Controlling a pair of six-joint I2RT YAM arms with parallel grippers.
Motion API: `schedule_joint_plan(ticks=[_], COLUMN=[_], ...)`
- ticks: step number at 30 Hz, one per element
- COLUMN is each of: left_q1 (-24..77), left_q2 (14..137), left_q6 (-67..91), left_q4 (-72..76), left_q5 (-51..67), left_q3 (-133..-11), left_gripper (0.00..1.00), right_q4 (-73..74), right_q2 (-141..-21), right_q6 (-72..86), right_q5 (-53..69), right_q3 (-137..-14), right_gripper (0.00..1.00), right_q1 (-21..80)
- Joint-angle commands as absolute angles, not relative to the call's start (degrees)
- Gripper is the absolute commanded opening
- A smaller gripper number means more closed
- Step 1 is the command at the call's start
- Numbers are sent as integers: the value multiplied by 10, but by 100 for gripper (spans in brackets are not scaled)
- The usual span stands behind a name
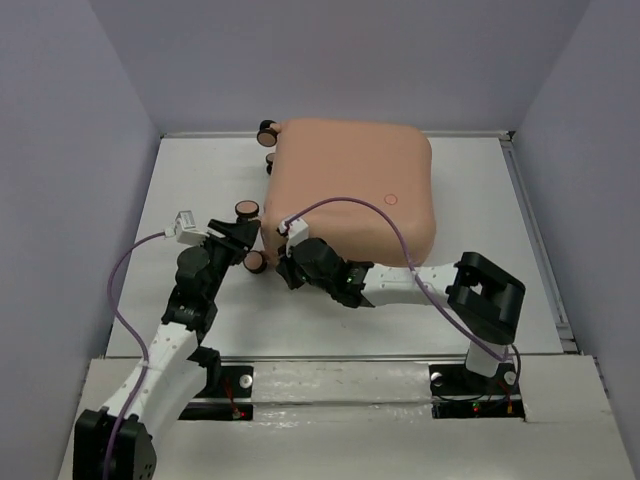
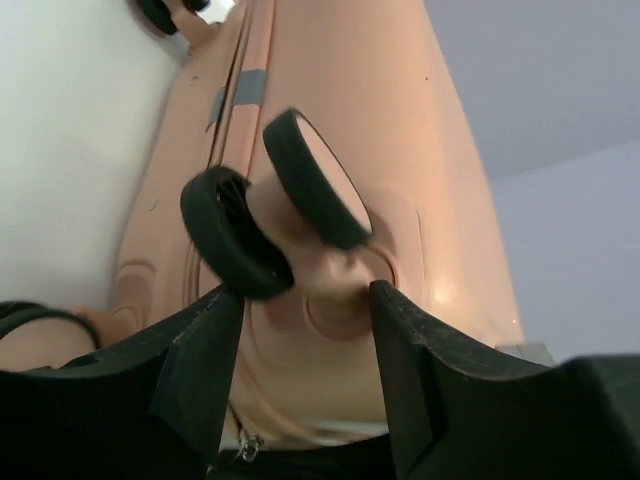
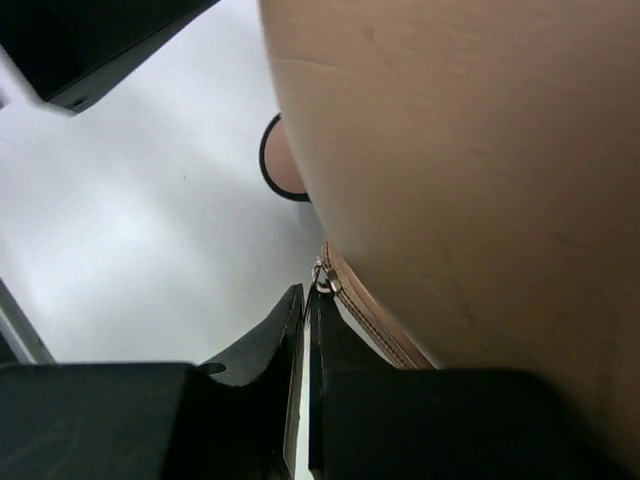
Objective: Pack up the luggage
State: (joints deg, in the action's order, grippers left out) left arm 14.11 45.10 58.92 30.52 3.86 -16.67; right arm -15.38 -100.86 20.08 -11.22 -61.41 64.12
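Right gripper (image 3: 305,300): clenched, tips just under small metal zipper pull (image 3: 322,275); whether tab is pinched, cannot tell.
Left gripper (image 2: 305,290): released, jaws either side of black-rimmed pink caster wheel (image 2: 235,245).
Large salmon-pink hard-shell suitcase (image 1: 350,180): lid down, flat on white table (image 1: 300,335), beyond both arms.
Expect stiff, slick, bulky shell; take yours by pull tab or wheel stem, not panel.
Right wrist view shows zipper seam (image 3: 370,320); top view hides it, shows far wheels (image 1: 268,130).

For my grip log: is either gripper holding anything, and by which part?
Left gripper: open at a caster wheel, holding nothing. Right gripper: fingers shut at the zipper pull of the luggage; whether they pinch it cannot be told.
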Motion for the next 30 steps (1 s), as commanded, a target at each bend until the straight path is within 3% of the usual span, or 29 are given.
schedule_joint_plan(ticks=[1, 7, 13, 14, 15, 16, 17, 19, 20, 22, 27, 30], left_q1=[164, 163, 163, 163, 163, 163, 163, 163, 163, 161, 157, 150], left_q2=[320, 286, 335, 334, 333, 333, 336, 352, 361, 390, 457, 535], left_q6=[445, 424, 413, 397, 384, 369, 338, 306, 291, 266, 233, 189], left_q4=[115, 45, 92, 85, 50, 29, -16, -60, -78, -113, -135, -153], left_q5=[121, 138, 186, 186, 172, 164, 143, 120, 110, 86, 87, 106], left_q3=[-215, -215, -214, -226, -243, -283, -306, -374, -394, -441, -520, -553], left_gripper=[6, 6, 6, 6, 6, 10, 31, 51, 65, 76, 93, 96], right_q4=[-300, -323, -280, -259, -209, -185, -145, -126, -120, -96, 50, 127], right_q2=[-1065, -1064, -906, -887, -870, -856, -828, -791, -742, -688, -530, -480], right_q6=[204, 200, 192, 192, 192, 191, 192, 217, 225, 243, 265, 280], right_q5=[41, 75, 52, 55, 61, 68, 78, 72, 65, 41, -83, -169], right_q3=[-703, -684, -511, -496, -486, -470, -462, -436, -405, -380, -357, -368], right_gripper=[7, 7, 7, 13, 25, 41, 67, 79, 82, 85, 88, 88], right_q1=[639, 639, 624, 618, 618, 618, 618, 618, 618, 618, 612, 592])
